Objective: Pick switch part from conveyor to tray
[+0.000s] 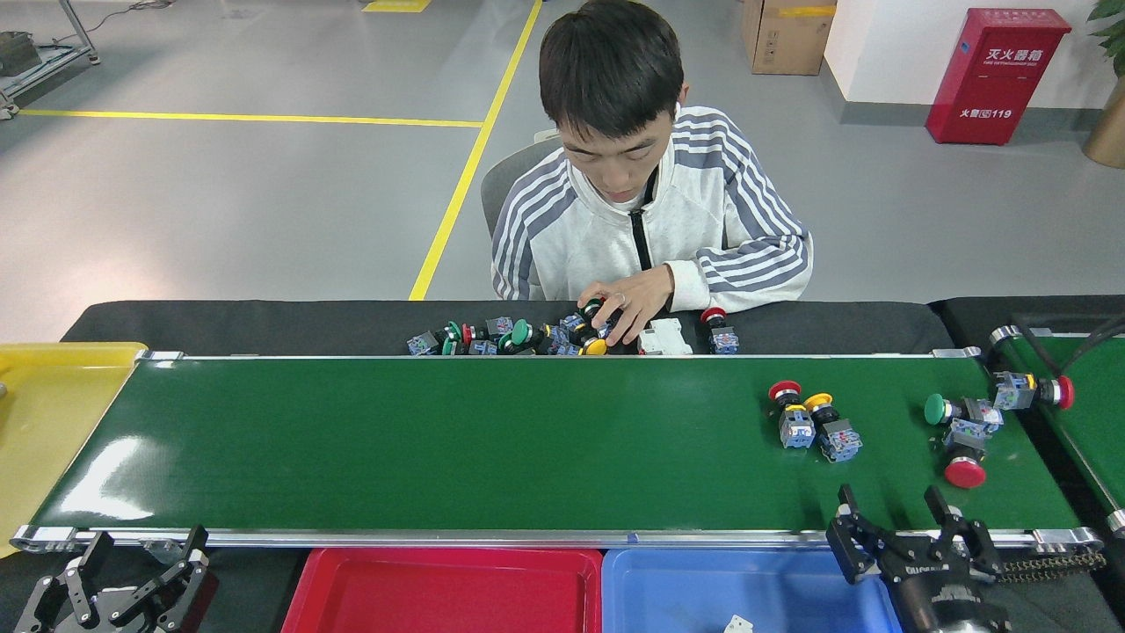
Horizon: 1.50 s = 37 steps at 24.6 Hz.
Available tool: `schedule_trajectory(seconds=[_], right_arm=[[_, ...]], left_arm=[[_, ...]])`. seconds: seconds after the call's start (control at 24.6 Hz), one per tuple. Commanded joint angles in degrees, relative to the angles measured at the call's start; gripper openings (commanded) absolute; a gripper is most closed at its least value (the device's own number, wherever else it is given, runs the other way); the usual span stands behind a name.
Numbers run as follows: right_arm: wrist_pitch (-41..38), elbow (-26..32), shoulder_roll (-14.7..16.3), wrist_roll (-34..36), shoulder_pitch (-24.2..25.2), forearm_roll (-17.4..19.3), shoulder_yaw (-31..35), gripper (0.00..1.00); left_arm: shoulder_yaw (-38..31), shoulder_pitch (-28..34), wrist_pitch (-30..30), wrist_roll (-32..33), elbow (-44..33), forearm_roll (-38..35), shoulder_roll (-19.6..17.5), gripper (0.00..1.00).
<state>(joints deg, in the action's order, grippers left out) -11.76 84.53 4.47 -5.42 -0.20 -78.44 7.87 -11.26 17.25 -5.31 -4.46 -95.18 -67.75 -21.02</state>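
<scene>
- Head view: the conveyor runs wide across the scene, just beyond both pincers, on a black worktop.
- A person sits past the belt's far rail, up and left of the right pincer, one hand on a heap of switch parts on the worktop.
- A yellow tray lies at the belt's left end, above the left pincer.
- A red tray sits between the two pincers; a blue tray lies just left of the right pincer, with a small white part in it at the bottom edge.
- The right pincer stands over the belt's near rail, fingers spread wide, holding nothing.
- The left pincer hangs below the near rail at the left corner, fingers apart, holding nothing.
- A red switch and a yellow switch lie touching on the belt, just up and left of the right pincer.
- A green switch and a second red one lie just up and right of it.
</scene>
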Motion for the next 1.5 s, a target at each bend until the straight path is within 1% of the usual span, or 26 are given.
schedule_trajectory(seconds=[0.0, 0.08, 0.16, 0.28, 0.45, 0.57, 0.69, 0.81, 0.85, 0.89, 0.93, 1.01, 1.06, 1.1, 1.18, 1.26, 1.3, 1.34, 1.42, 1.46], right_arm=[[-6.51, -1.91, 0.89, -0.38, -2.34, 1.71, -0.57, 0.98], [-11.79, -3.05, 1.24, -1.61, -3.66, 2.68, -0.57, 0.98], [-14.08, -3.93, 1.15, -3.19, -4.81, 2.95, -0.57, 0.98], [-14.52, -5.60, 1.06, -3.54, -6.65, 2.95, -2.07, 0.98], [-13.82, -8.77, 0.71, -4.07, -10.34, 2.51, -5.50, 0.98], [-10.66, -12.81, -0.17, -4.25, -14.39, 2.42, -9.89, 0.98], [-4.15, -19.57, -1.75, -4.16, -21.06, 2.42, -16.74, 0.98], [0.16, -25.82, -3.24, -4.07, -26.34, 2.51, -21.84, 0.97], [1.39, -27.31, -3.77, -3.98, -27.48, 2.42, -22.63, 0.92], [1.83, -28.28, -4.12, -3.81, -28.27, 2.42, -23.43, 0.81], [1.83, -28.45, -3.95, -3.72, -28.80, 2.42, -24.13, 0.62], [1.74, -28.45, -3.95, -3.54, -28.98, 2.51, -25.27, 0.15], [1.65, -28.45, -4.03, -3.37, -28.98, 2.59, -25.45, 0.05], [1.56, -28.37, -4.12, -3.28, -28.98, 2.68, -25.45, 0.01], [1.56, -27.58, -4.21, -3.19, -28.98, 2.77, -25.45, 0.01], [0.33, -24.41, -3.95, -2.93, -28.54, 2.77, -25.45, 0.01], [-1.34, -21.77, -3.95, -2.75, -27.66, 2.77, -25.62, 0.01], [-4.06, -18.17, -4.03, -2.75, -25.55, 2.77, -25.62, 0.01], [-11.61, -9.31, -3.95, -2.93, -20.02, 2.77, -25.62, 0.02], [-16.70, -4.47, -3.95, -3.02, -16.59, 2.77, -25.62, 0.09]], left_arm=[[-0.26, -0.46, -0.22, -0.20, -0.44, -0.02, -0.69, 1.00], [-0.26, -0.46, -0.14, -0.20, -0.53, -0.02, -0.69, 1.00], [-0.26, -0.46, -0.14, -0.20, -0.44, -0.02, -0.69, 1.00], [-0.26, -0.81, -0.14, -0.20, -0.44, -0.02, -0.69, 1.00], [-0.26, -0.90, -0.14, -0.20, -0.44, -0.02, -0.69, 1.00], [-0.26, -1.16, -0.22, -0.20, -0.09, -0.02, -0.69, 1.00], [-0.08, -1.34, -0.31, -0.20, 0.88, -0.02, -0.69, 1.00], [0.80, -2.30, -0.22, -0.20, 1.93, -0.02, -0.69, 1.00], [0.80, -2.39, -0.22, -0.20, 2.11, -0.02, -0.69, 1.00], [0.89, -2.57, -0.22, -0.20, 2.28, -0.10, -0.69, 1.00], [0.89, -2.66, -0.22, -0.20, 2.46, -0.10, -0.69, 1.00], [0.97, -2.66, -0.22, -0.20, 2.46, -0.10, -0.69, 1.00], [1.15, -2.66, -0.22, -0.20, 2.55, -0.10, -0.69, 1.00], [1.24, -2.74, -0.22, -0.20, 2.64, -0.10, -0.69, 1.00], [1.24, -2.66, -0.22, -0.20, 2.64, -0.10, -0.69, 1.00], [1.24, -2.66, -0.22, -0.20, 2.64, -0.10, -0.69, 1.00], [1.24, -2.66, -0.31, -0.20, 2.64, -0.10, -0.69, 1.00], [1.24, -2.66, -0.31, -0.20, 2.55, -0.10, -0.69, 1.00], [1.24, -2.66, -0.31, -0.20, 2.55, -0.10, -0.69, 1.00], [1.24, -2.66, -0.23, -0.20, 2.55, -0.10, -0.69, 1.00]])
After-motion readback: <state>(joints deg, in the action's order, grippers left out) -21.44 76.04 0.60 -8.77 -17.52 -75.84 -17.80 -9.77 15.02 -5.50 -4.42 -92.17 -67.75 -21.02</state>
